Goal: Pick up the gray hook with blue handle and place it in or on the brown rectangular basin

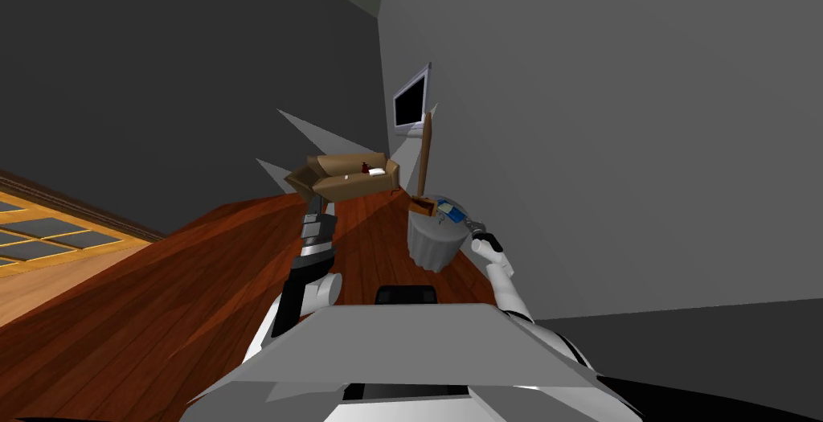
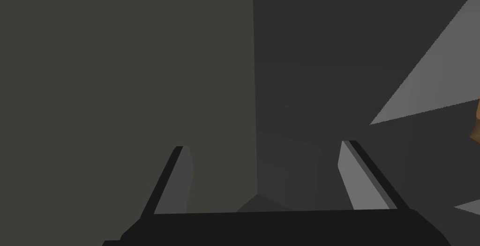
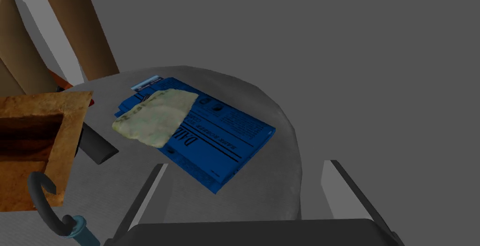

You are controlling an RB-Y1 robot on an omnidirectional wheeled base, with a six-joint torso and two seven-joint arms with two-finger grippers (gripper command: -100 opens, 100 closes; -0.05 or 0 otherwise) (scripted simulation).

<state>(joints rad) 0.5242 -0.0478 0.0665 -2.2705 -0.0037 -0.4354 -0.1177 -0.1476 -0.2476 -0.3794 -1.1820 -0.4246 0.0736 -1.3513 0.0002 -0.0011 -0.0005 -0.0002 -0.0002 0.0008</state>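
One hook (image 3: 41,206), handle cut off, by basin (image 3: 47,103); right end effector (image 3: 246,163) spread, empty.

The blue paper (image 3: 220,140) bears large letters reading "DAI", smaller print illegible.

I see a round grey-draped table (image 3: 276,177). On it lies a blue printed booklet (image 3: 225,140), with a pale yellow-green crumpled sheet (image 3: 154,116) overlapping one corner. A short dark cylinder (image 3: 96,145) lies near them. A tall brown post (image 3: 77,23) rises just beside the table. Farther off, a brown sofa (image 1: 345,174) stands on the reddish wood floor (image 1: 161,297), and a dark wall screen (image 1: 411,102) hangs nearby.
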